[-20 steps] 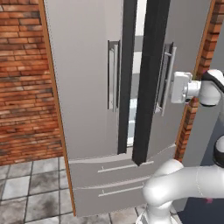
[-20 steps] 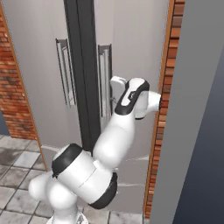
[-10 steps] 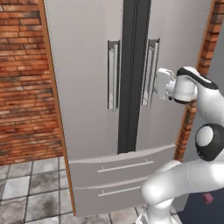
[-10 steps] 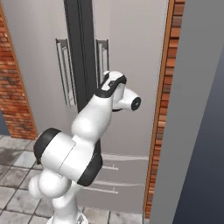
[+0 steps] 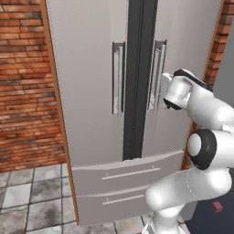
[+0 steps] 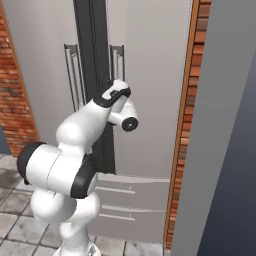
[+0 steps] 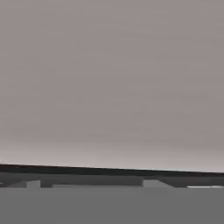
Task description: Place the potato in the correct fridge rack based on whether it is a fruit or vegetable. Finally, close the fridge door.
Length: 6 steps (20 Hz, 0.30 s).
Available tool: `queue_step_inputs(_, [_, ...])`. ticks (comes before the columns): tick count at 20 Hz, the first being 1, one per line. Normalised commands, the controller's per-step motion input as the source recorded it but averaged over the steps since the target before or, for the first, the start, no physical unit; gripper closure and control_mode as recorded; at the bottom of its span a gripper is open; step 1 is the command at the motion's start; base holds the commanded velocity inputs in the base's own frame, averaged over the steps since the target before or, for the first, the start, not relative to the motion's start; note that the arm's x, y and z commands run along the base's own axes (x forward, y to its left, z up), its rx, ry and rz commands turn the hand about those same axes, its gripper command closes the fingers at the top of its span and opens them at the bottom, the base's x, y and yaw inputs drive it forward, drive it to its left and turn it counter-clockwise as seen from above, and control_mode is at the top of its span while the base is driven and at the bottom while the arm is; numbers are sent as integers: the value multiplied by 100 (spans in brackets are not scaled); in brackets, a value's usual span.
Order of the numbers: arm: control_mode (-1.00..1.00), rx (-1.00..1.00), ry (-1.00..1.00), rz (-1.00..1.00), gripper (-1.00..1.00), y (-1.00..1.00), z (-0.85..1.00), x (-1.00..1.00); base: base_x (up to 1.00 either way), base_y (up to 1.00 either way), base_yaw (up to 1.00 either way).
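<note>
Fridge door, right panel, appears flush with left panel, dark seam between. My tool pressed flat against its face beside vertical handle. Cannot tell whether tool apart or together. Door directly ahead of tool; closing looks done.

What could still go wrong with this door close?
1. The right door looks shut but may not be fully seated; pulling away now could leave it ajar.
2. The arm's wrist sits right beside the right handle; a careless retreat might snag it and tug the door open.
</note>
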Motion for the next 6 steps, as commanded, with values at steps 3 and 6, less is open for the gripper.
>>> queue_step_inputs(3, [-100,0,0,-38,-100,4,13,62,0,0,0])
queue_step_inputs(6, [-100,0,0,-34,-100,0,16,44,0,0,0])
